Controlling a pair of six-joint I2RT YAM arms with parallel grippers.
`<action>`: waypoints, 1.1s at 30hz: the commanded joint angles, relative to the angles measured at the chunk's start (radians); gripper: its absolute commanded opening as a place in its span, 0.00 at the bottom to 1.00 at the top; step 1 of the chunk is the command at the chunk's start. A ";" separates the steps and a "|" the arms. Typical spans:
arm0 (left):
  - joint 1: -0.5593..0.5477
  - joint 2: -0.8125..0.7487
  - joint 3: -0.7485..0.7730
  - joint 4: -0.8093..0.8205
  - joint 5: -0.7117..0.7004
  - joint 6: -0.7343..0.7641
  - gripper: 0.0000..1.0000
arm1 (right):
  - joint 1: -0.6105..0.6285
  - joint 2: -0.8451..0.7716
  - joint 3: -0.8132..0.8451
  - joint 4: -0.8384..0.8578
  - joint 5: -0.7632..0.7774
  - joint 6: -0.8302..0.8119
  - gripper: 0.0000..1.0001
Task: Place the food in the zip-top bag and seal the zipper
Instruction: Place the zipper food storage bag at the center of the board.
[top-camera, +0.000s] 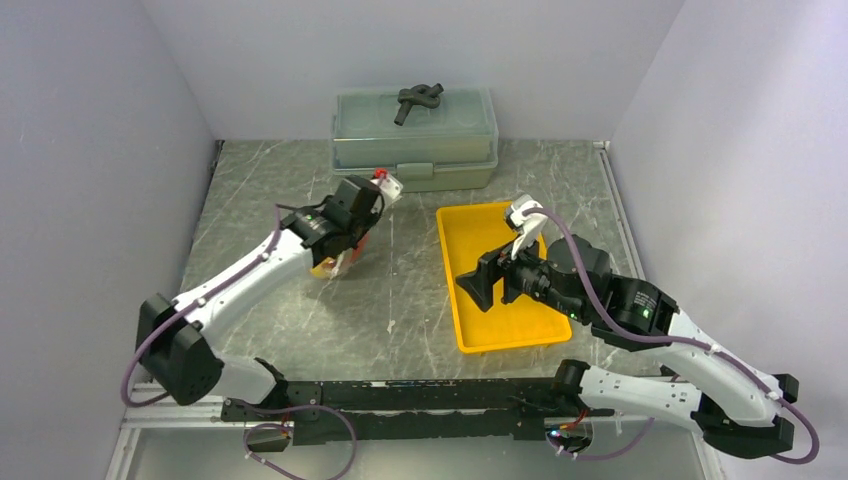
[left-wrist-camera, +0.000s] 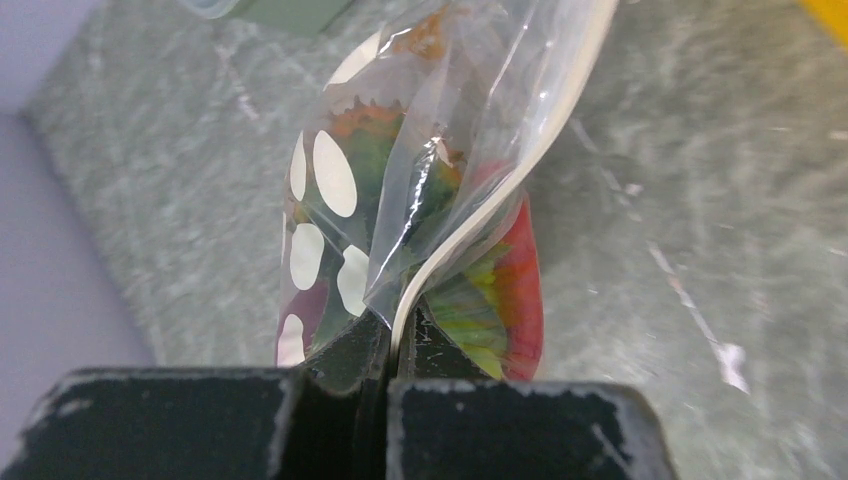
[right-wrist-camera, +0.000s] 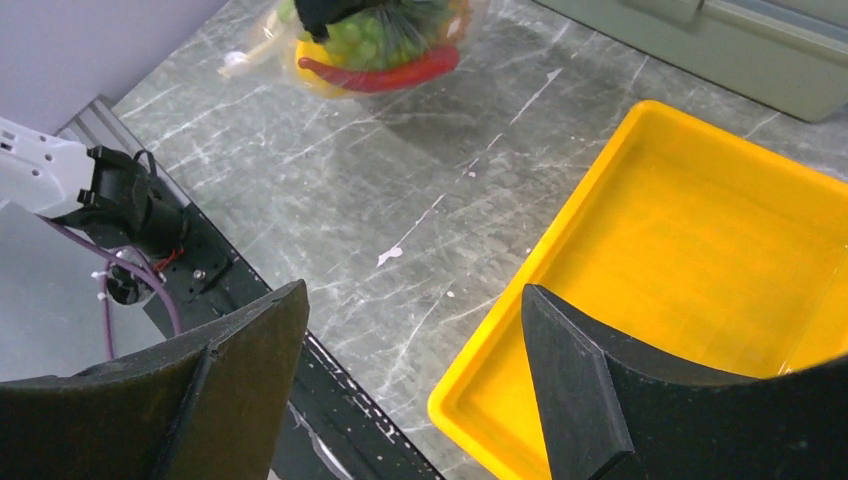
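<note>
The clear zip-top bag (left-wrist-camera: 430, 150) hangs from my left gripper (left-wrist-camera: 393, 335), which is shut on the whitish zipper (left-wrist-camera: 520, 160) at the bag's mouth. The food sits inside it: a red chili (left-wrist-camera: 525, 280), something purple (left-wrist-camera: 305, 310), and in the right wrist view green grapes (right-wrist-camera: 370, 40), the chili (right-wrist-camera: 385, 75) and a yellow piece (right-wrist-camera: 310, 65). From above, the bag (top-camera: 335, 264) hangs over the table under the left gripper (top-camera: 350, 248). My right gripper (top-camera: 478, 283) hovers open and empty over the left rim of the yellow tray, its jaws (right-wrist-camera: 415, 295) spread wide.
The yellow tray (top-camera: 448, 260) lies right of centre with nothing in it (right-wrist-camera: 700, 230). A grey-green lidded box (top-camera: 415, 135) stands at the back wall with a dark tool (top-camera: 418, 100) on its lid. A black rail (top-camera: 400, 400) runs along the near edge.
</note>
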 joint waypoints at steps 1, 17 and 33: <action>-0.080 0.079 -0.008 0.107 -0.278 0.089 0.00 | -0.003 -0.049 -0.025 0.072 0.033 0.012 0.82; -0.315 0.330 0.020 -0.015 -0.434 -0.153 0.01 | -0.005 -0.101 -0.105 0.088 0.050 0.026 0.83; -0.428 0.281 0.078 -0.131 -0.329 -0.390 0.88 | -0.005 -0.144 -0.123 0.042 0.148 0.034 0.86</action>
